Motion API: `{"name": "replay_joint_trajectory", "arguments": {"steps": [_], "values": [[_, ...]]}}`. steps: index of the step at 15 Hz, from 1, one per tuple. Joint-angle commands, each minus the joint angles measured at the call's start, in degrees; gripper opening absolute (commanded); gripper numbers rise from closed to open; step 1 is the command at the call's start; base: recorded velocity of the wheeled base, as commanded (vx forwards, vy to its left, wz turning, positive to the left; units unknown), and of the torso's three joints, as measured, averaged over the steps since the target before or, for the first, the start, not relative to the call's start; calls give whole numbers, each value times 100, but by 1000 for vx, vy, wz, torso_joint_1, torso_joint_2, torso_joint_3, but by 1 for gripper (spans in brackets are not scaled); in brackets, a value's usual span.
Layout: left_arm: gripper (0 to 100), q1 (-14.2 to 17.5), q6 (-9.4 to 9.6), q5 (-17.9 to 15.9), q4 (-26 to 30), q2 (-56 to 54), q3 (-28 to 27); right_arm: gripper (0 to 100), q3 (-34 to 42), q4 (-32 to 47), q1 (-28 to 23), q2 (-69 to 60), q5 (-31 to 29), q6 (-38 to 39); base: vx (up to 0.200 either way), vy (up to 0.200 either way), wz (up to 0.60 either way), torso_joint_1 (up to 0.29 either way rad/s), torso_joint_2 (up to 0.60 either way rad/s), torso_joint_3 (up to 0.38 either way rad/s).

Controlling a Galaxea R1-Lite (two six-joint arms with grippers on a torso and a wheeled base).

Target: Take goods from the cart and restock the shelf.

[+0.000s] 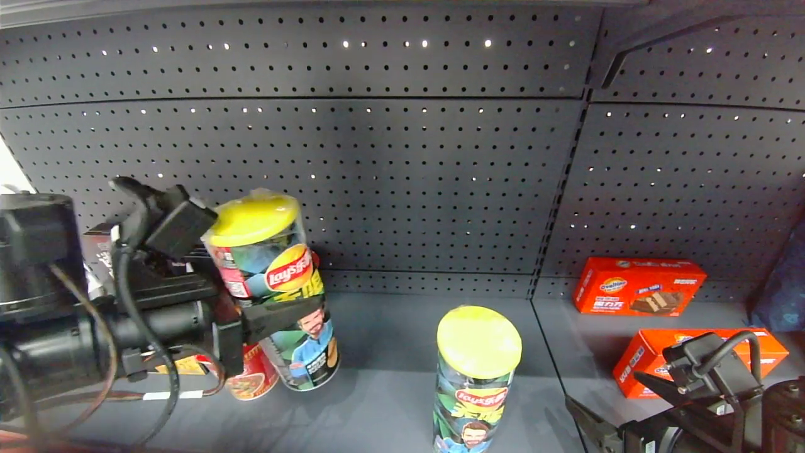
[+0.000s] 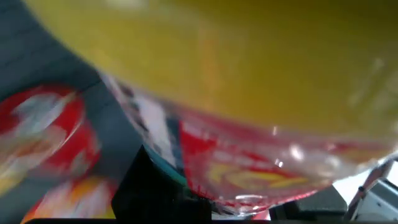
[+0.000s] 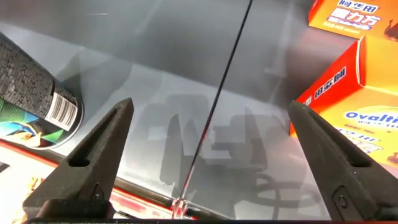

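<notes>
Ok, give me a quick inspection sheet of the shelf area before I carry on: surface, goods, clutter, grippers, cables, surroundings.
Surface: grey shelf, two bays split by a seam.
Job's things: held chip can, yellow lid, tilted, at the left; standing chip can upright, front centre; rear orange box and front orange box lying in the right bay.
Clutter: red container beside the held can's base, partly hidden by the arm.
Grippers: left gripper shut on the held chip can; right gripper open, holding nothing, low over the shelf front.
Cables: black cable looping along the left arm.
Surroundings: perforated back panel.
</notes>
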Motion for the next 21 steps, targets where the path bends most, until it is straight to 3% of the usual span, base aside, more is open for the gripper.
{"name": "replay_joint_trajectory", "arguments": {"steps": [1,4,6,7,11,21], "values": [[0,-148,108,-410,-153,1161,-627,100,-4,0,6,-11,8,0,0,0,0,0,0,0],[0,-341,125,-963,-153,2101,-1691,100,5,0,-38,-2,61,8,0,0,0,0,0,0],[0,-385,257,-1306,-153,2453,-2051,100,5,-9,-64,-2,87,8,0,0,0,0,0,0],[0,-359,433,-1622,-153,2839,-2455,100,14,-9,-64,-20,87,8,0,0,0,0,0,0],[0,-385,442,-1684,-100,3578,-3352,100,14,-9,-56,-20,96,8,0,0,0,0,0,0],[0,-429,529,-1693,-74,4580,-4204,100,49,-9,-64,-11,175,8,0,0,0,0,0,0]]}}
